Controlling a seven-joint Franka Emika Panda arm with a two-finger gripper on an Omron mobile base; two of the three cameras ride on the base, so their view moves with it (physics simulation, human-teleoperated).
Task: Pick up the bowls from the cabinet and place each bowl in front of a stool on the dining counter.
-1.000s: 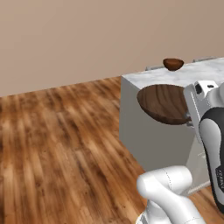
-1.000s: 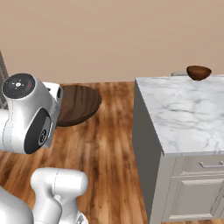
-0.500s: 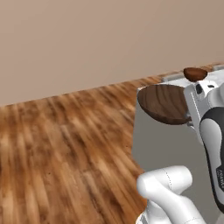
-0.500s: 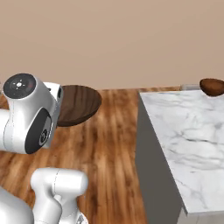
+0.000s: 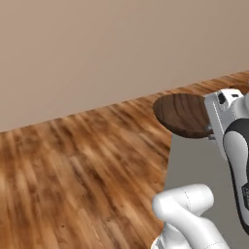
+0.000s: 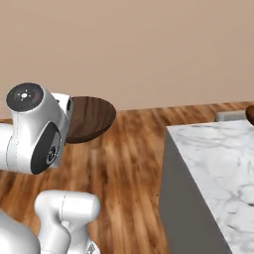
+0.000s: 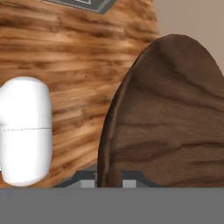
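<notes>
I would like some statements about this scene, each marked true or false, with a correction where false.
1. The gripper is shut on the wide wooden bowl. True.
2. The bowl rests on the marble dining counter. False: it is carried in the air over the wooden floor, beside the counter.
3. The fingers pinch the bowl's rim, one on each side. True.
4. The floor is grey tile. False: it is brown wood planks.
5. The wall behind is plain beige. True.
</notes>
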